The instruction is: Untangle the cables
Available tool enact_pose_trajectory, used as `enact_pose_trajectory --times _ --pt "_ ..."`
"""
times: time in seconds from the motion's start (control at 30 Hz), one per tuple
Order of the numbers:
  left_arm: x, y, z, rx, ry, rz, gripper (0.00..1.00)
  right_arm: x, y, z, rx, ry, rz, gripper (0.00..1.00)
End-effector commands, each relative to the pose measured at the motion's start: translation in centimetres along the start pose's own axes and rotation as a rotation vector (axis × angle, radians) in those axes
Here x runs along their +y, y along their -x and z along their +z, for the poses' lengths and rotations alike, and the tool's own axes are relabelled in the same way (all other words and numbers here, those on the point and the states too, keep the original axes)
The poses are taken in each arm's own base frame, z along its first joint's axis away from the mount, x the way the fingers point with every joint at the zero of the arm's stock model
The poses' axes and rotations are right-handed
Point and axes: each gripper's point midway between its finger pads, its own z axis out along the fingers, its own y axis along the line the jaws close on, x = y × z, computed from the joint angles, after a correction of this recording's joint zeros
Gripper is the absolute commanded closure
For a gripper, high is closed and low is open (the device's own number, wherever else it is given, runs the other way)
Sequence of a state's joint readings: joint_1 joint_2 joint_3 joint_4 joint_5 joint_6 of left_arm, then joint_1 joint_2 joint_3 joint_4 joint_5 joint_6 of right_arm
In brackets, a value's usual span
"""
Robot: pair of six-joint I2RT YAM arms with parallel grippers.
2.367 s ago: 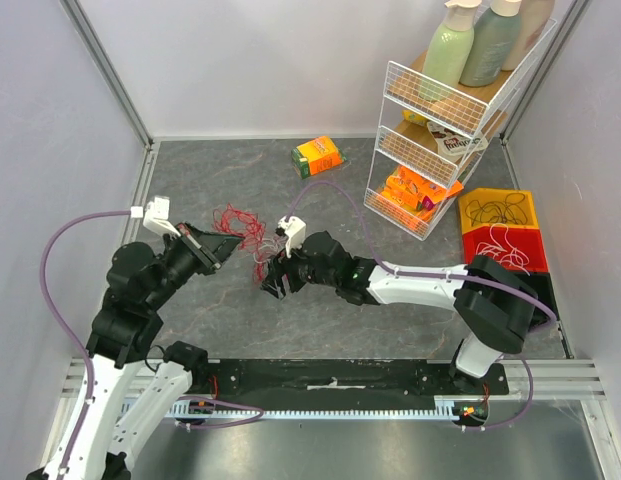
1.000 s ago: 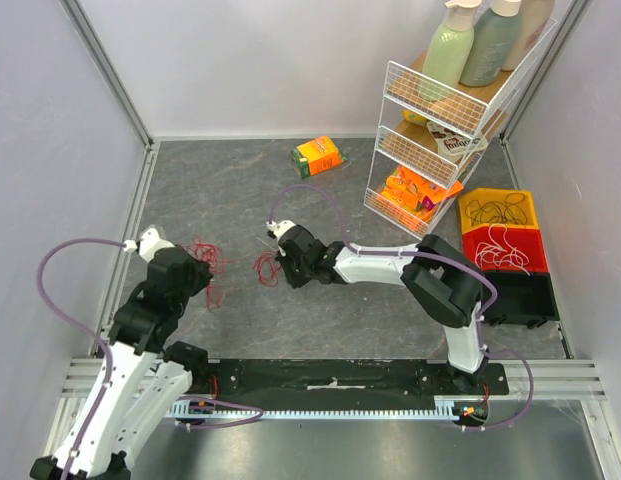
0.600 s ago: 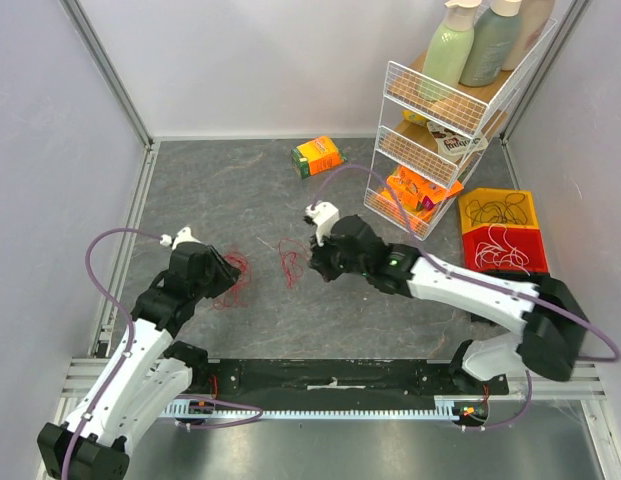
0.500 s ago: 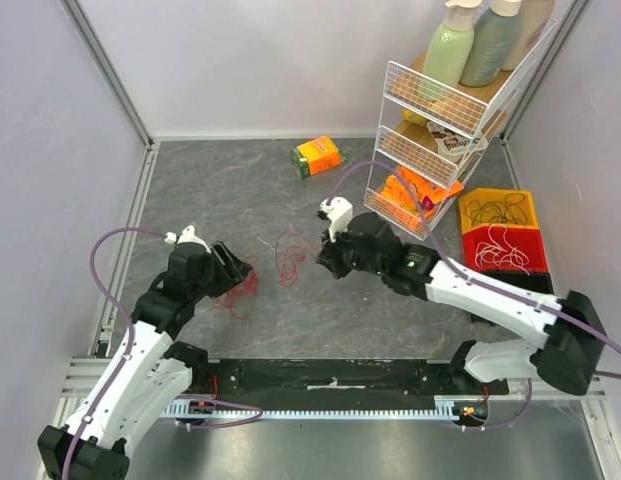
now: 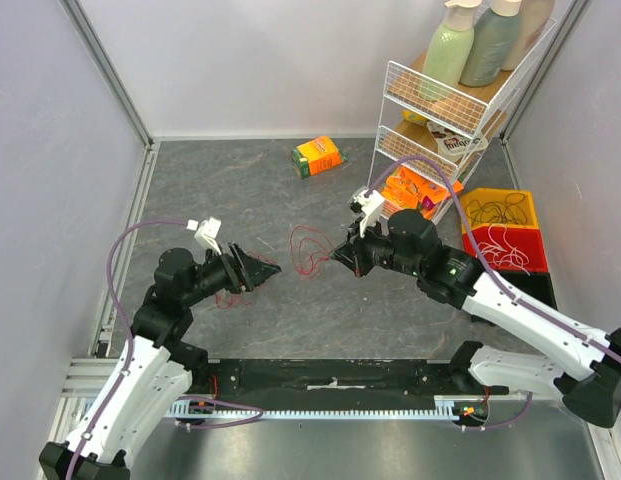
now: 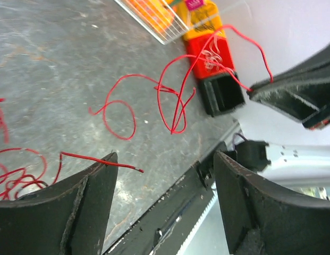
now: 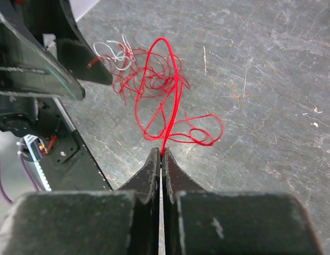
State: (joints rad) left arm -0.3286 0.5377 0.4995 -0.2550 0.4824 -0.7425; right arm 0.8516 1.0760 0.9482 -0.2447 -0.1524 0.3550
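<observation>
right jaws pressed together, pinching at least two strands of red cable (image 5: pixel 308 245), centre of the top view. its loops trail down onto the counter (image 5: pixel 240 190). left jaws spread, nothing in them, just beside the red tangle (image 7: pixel 139 79) at left centre.

from above, cable and tangle look apart, but the right wrist view overlaps them, so can't confirm.

my take: lift slow, pulling toward the right, and watch the pile for a twitch. if it drags, left jaws should pin the pile, not grab a random loop.

wire is thin, glossy and springy enough to hold its curls, so it'll likely snag on itself. a few white strands (image 7: pixel 112 50) are mixed into the pile. counter is matte dark grey, scratched, stone-look, probably low grip.
</observation>
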Motion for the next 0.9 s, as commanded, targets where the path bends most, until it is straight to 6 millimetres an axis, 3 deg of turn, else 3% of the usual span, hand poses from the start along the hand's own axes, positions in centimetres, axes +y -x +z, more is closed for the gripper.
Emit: enact_pose_trajectory --times 0.0,0.1,0.13,0.23,0.33,0.37,0.53,0.6,0.77,0.87 --pt "-4.5 -0.3 -0.1 0.037 -0.248 0.064 0.20 1.9 3.3 -1.9 -0.086 0.062 0.022 1.00" --pt "-5.7 0.2 -0.3 0.026 -0.269 0.095 0.16 2.5 3.6 -2.3 -0.089 0.090 0.025 1.00" --pt "-5.5 0.8 -0.2 0.012 -0.231 0.095 0.10 2.5 3.5 -2.3 -0.086 0.090 0.026 1.00" --pt "-1.9 1.7 -0.2 -0.002 0.039 0.031 0.05 2.2 3.6 -2.5 -0.089 0.068 0.029 1.00" --pt "-0.1 2.7 -1.1 -0.022 0.204 0.014 0.04 2.1 3.8 -2.8 -0.099 0.061 0.027 1.00" --pt "-0.3 3.0 -1.5 -0.033 0.209 0.023 0.04 2.1 3.8 -2.8 -0.097 0.062 0.024 1.00" --pt "-2.2 5.7 -4.2 -0.183 0.201 0.054 0.05 1.8 3.9 -3.2 -0.097 0.042 0.012 1.00" --pt "-3.9 6.2 -4.6 -0.203 0.130 0.090 0.07 2.0 4.0 -3.3 -0.100 0.046 0.010 1.00" --pt "-8.8 3.9 -2.4 -0.025 -0.200 0.136 0.15 2.2 4.2 -3.5 -0.103 0.060 0.008 1.00" --pt "-9.8 2.9 -1.1 0.049 -0.299 0.102 0.18 2.4 4.2 -3.5 -0.103 0.069 0.008 1.00"
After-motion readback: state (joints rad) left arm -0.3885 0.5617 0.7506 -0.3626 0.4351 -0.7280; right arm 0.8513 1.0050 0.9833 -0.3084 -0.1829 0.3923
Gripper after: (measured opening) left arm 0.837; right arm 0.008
